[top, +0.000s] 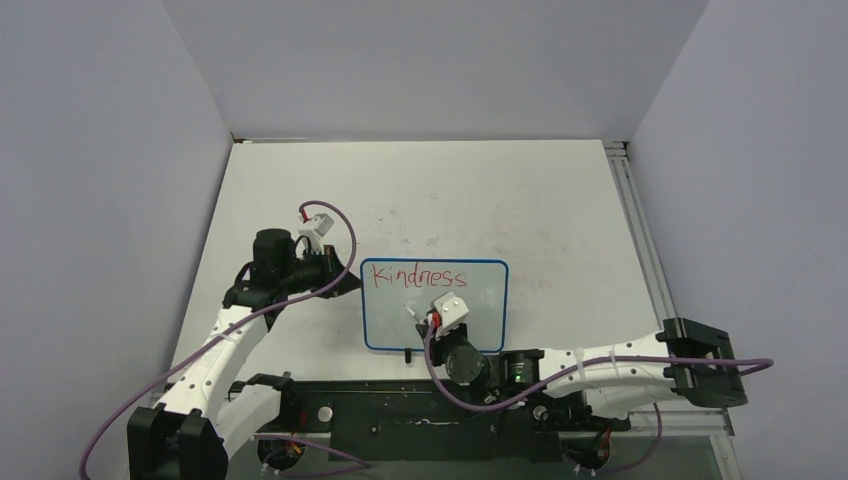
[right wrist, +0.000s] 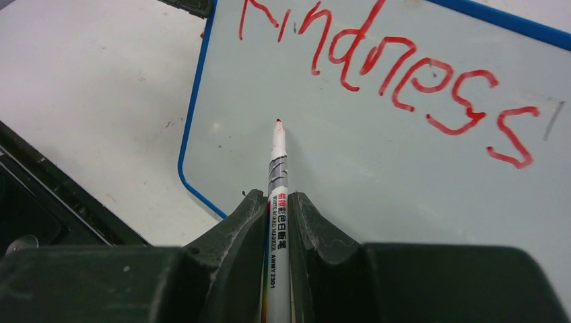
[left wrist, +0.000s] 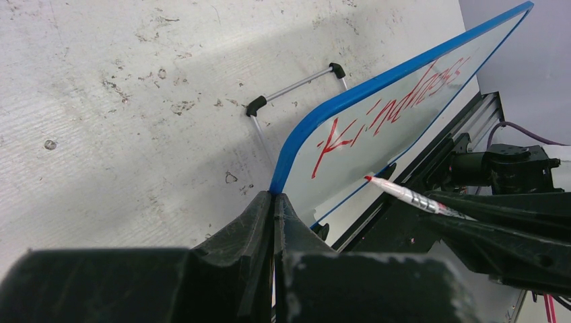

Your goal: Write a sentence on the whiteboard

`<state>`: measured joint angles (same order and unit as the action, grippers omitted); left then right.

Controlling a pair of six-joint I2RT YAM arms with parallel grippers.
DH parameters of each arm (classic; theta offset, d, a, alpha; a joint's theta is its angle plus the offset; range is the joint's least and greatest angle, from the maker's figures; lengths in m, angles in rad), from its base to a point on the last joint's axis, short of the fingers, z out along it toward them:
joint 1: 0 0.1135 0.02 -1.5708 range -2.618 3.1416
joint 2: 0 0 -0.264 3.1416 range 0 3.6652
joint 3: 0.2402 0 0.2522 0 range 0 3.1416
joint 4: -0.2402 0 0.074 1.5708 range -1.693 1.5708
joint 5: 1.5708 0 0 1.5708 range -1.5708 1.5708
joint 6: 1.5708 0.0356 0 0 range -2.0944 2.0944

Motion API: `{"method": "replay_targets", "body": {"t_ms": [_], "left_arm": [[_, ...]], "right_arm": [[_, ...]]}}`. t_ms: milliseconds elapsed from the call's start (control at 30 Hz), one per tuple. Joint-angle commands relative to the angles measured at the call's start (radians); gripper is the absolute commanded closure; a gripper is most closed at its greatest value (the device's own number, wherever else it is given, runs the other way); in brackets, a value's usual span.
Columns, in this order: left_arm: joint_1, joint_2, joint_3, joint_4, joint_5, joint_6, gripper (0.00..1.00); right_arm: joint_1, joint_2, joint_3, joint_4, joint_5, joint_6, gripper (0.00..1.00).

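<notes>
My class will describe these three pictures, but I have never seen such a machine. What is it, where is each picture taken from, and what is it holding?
These are two robot arms bolted at the near edge of a table. The wide picture looks down from above and behind them. The other two come from a camera on each wrist, with that arm's own fingers at the bottom. On the table is a blue-framed whiteboard with "Kindness" written in red. The left gripper is pinched on the board's frame at a corner. The right gripper holds a red marker, tip aimed at the blank area under the word.
</notes>
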<state>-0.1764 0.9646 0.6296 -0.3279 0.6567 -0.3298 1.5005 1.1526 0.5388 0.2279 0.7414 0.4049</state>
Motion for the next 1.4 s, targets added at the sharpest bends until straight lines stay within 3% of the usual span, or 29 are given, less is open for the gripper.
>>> {"method": "replay_targets", "body": {"t_ms": [0,567,1367], "left_arm": [[-0.011,-0.018,0.039,0.001,0.007,0.009,1.00],[-0.014,-0.014,0.042,-0.013,-0.011,0.007,1.00],[-0.017,-0.011,0.041,-0.011,-0.006,0.000,1.00]], "right_arm": [[0.010,0.089,0.061,0.183,-0.040,0.005,0.95],[-0.002,0.341,0.157,0.327,-0.122,0.023,0.95],[0.006,0.388,0.153,0.397,-0.113,0.014,0.95]]}}
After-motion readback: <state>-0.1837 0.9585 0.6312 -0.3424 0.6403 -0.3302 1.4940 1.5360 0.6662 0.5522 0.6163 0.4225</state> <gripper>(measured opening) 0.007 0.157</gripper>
